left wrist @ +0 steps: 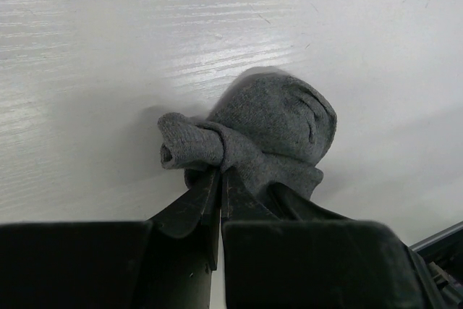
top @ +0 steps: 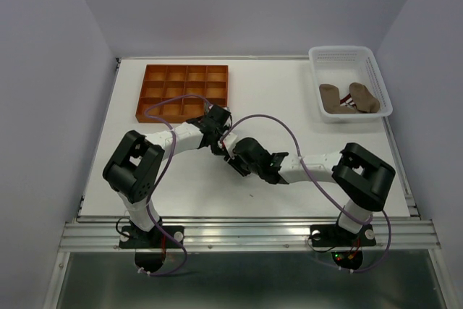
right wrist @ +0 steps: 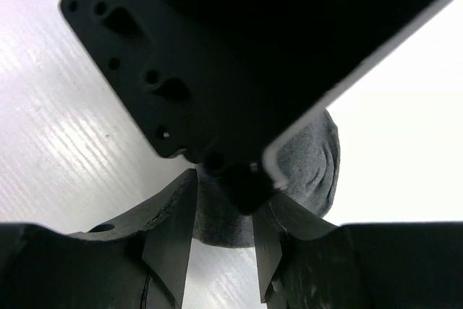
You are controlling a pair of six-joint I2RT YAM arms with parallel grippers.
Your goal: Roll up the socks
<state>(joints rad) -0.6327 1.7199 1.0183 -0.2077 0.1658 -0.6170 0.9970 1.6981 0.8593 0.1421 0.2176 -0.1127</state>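
Observation:
A grey sock (left wrist: 275,117) lies bunched in a ball on the white table, with a rolled cuff sticking out to its left. My left gripper (left wrist: 221,171) is shut on the fabric at the base of that cuff. In the right wrist view the same grey sock (right wrist: 311,161) sits between the two fingers of my right gripper (right wrist: 230,186), which are still part open; the left gripper's black body hides most of it. From above, my left gripper (top: 219,142) and my right gripper (top: 230,151) meet mid-table and hide the sock.
A white mesh basket (top: 347,52) at the back right holds two tan-brown socks (top: 333,98). An orange compartment tray (top: 182,67) stands at the back left. Purple cables loop over both arms.

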